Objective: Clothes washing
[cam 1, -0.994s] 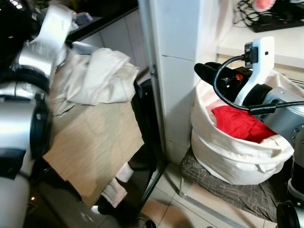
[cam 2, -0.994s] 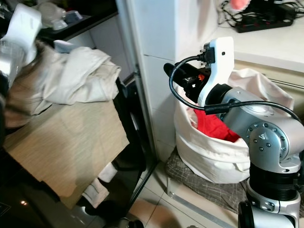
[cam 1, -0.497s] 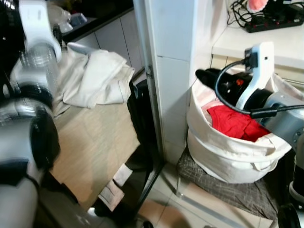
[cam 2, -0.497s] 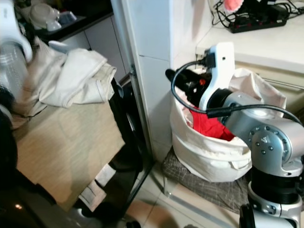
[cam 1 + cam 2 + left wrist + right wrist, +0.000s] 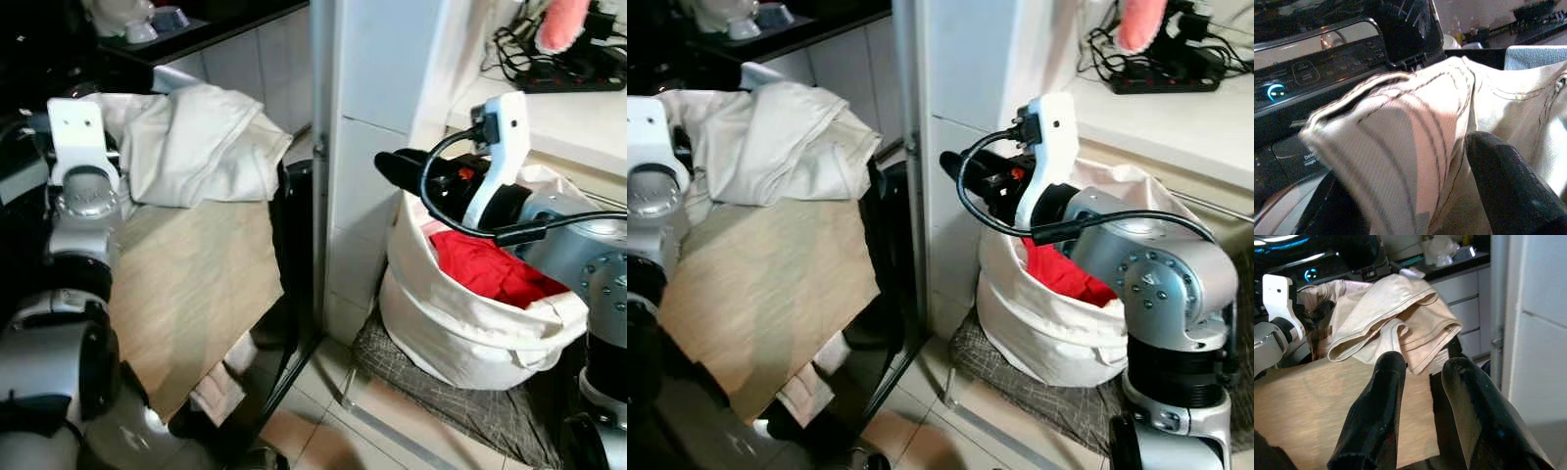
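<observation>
The left gripper (image 5: pixel 1415 196) has a fold of the cream garment (image 5: pixel 201 142) between its black fingers (image 5: pixel 1508 186), clenched on the cloth. Just beyond the fingertips, past the seamed hem, sits the dark control panel (image 5: pixel 1317 73) of the washing machine, its blue light on. From that gripper the bulk of the garment spreads away across the tan board (image 5: pixel 191 284) toward the robot's right, its long axis running roughly crosswise to the arm.

The right gripper (image 5: pixel 1422 411) holds nothing; its two fingers stand parted. It hovers above the rim of the white laundry bag (image 5: pixel 470 333), with the red cloth (image 5: pixel 485 269) below and behind it inside the bag. The cream garment lies well ahead of its fingertips, to the robot's left, across the gap by the white pillar (image 5: pixel 367 147).

The left arm is plainly the nearer one, already on the cloth, so lifting it toward the machine likely falls to that arm.
</observation>
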### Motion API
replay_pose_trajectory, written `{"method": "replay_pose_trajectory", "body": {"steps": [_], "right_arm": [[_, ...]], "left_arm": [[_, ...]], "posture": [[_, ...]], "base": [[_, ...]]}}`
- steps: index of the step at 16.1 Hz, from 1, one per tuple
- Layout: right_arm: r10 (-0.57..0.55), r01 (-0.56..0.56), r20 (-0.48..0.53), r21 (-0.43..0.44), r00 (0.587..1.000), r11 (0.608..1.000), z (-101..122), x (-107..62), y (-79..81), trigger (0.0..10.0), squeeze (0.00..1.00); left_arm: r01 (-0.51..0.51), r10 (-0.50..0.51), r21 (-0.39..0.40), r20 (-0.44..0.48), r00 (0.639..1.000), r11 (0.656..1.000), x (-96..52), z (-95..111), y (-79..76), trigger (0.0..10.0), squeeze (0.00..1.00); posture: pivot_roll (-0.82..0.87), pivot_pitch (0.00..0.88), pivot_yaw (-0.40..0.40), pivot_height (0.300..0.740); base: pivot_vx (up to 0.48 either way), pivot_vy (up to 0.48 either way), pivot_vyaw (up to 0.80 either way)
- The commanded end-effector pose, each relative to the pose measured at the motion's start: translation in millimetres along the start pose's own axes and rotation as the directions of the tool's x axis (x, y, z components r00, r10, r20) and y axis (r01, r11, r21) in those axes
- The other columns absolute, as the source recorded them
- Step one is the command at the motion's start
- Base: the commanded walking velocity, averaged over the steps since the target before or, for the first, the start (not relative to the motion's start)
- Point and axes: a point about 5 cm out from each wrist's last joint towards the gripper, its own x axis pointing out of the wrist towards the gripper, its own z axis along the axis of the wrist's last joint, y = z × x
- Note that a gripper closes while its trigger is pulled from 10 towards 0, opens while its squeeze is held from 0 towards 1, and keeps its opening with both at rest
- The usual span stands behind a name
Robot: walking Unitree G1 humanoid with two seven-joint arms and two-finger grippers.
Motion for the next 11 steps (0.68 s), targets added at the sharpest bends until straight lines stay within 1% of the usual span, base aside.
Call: {"method": "replay_pose_trajectory", "body": {"steps": [1,2,3,4,5,6,7,8,9,10,11], "right_arm": [[0.027,-0.027,0.002,-0.004,1.0,1.0,2,2.5,3.6,10.0,0.0],[0.03,-0.03,0.005,-0.002,1.0,1.0,2,3.4,3.4,10.0,0.0],[0.03,-0.03,0.007,-0.002,1.0,1.0,2,3.7,3.1,10.0,0.0],[0.029,-0.029,0.014,-0.005,0.999,1.0,4,4.2,2.5,10.0,0.0],[0.02,-0.02,0.022,-0.009,1.0,1.0,5,3.2,1.4,10.0,0.0],[0.01,-0.009,0.025,-0.011,1.0,1.0,4,1.4,0.0,10.0,0.0],[-0.013,0.013,0.024,-0.019,1.0,1.0,2,-3.5,-3.0,10.0,0.0],[-0.02,0.021,0.023,-0.025,1.0,0.999,1,-5.2,-3.8,10.0,0.0],[-0.033,0.033,0.011,-0.05,0.999,0.998,-2,-8.9,-5.5,10.0,0.0],[-0.041,0.04,-0.01,-0.083,0.999,0.996,-5,-16.4,-7.6,10.0,0.0],[-0.044,0.04,-0.036,-0.11,0.998,0.993,-7,-24.9,-9.4,10.0,0.0]], "left_arm": [[0.005,0.002,-0.065,0.109,0.994,0.998,1.0,22,-2.4,10.0,0.84],[0.021,0.04,-0.241,0.246,0.968,0.97,1.8,58,-2.5,10.0,0.0],[0.036,0.044,-0.267,0.288,0.957,0.963,1.9,71,-2.6,10.0,0.0],[0.089,0.043,-0.289,0.419,0.907,0.953,-1.7,104,-1.9,10.0,0.0],[0.169,-0.032,-0.207,0.538,0.842,0.964,-6.9,139,-8.1,10.0,0.0],[0.285,-0.132,-0.187,0.571,0.81,0.94,-10.4,156,-19.4,10.0,0.0],[0.642,-0.458,-0.172,0.565,0.686,0.747,-24.8,165,-59.3,10.0,0.0],[0.758,-0.574,-0.158,0.562,0.596,0.633,-33.7,166,-74.3,10.0,0.0],[0.909,-0.762,-0.054,0.526,0.379,0.414,-55.6,157,-98.6,10.0,0.0],[0.954,-0.916,0.16,0.359,0.182,0.252,-77.6,130,-117.4,10.0,0.0],[0.97,-0.975,0.161,0.161,0.154,0.18,-80.2,101,-124.3,10.0,0.0]], "posture": [[-0.06,0.0,0.039,0.74],[-0.05,0.0,0.04,0.74],[-0.05,0.0,0.046,0.74],[-0.06,0.0,0.057,0.74],[-0.06,0.0,0.071,0.74],[-0.06,0.0,0.079,0.74],[-0.07,0.0,0.092,0.74],[-0.07,0.0,0.095,0.74],[-0.07,0.0,0.104,0.74],[-0.09,0.0,0.12,0.74],[-0.1,0.0,0.129,0.74]], "base": [[0.0,0.0,0.0],[0.0,0.0,0.0],[0.0,0.0,0.0],[0.0,0.0,0.0],[0.0,0.0,0.0],[0.0,0.0,0.0],[0.0,0.0,0.0],[0.0,0.0,0.0],[0.0,0.0,0.0],[0.0,0.0,0.0],[0.0,0.0,0.0]]}}
